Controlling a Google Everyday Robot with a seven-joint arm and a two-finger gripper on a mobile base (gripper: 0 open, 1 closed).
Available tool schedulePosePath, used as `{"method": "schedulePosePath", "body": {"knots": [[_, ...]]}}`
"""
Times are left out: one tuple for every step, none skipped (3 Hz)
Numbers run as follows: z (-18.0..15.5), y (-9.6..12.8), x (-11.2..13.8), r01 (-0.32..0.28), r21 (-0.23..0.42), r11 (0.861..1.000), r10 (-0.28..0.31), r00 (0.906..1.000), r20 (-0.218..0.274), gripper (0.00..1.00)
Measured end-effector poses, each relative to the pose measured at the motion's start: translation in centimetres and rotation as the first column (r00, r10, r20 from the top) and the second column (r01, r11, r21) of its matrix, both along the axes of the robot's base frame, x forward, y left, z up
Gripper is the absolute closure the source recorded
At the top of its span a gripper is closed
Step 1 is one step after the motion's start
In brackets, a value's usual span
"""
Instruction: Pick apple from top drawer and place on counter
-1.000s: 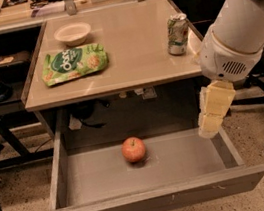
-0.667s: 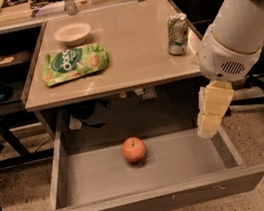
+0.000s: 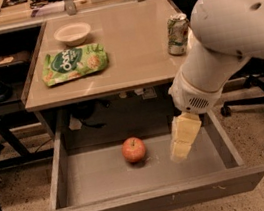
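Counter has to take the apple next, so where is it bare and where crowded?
Bare: the wide middle of the counter between the chip bag and the soda can. Crowded: left side, bowl behind bag. The gripper hangs over the top drawer, right of the apple.

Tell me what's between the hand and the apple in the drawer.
Nothing: in the camera view, only bare floor of the top drawer separates the apple from the hand, which hangs over it.
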State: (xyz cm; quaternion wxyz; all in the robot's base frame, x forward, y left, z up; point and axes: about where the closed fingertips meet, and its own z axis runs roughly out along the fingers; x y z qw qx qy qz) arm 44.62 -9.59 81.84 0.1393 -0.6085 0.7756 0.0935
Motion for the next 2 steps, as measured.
{"method": "schedulePosePath", "body": {"knots": [[-2.8,2.72,0.51,-0.012,0.073,0.997,0.017,0.9978,-0.064,0.0],[-3.07,2.79,0.53,-0.011,0.078,0.997,0.017,0.9973,-0.072,0.0]]}}
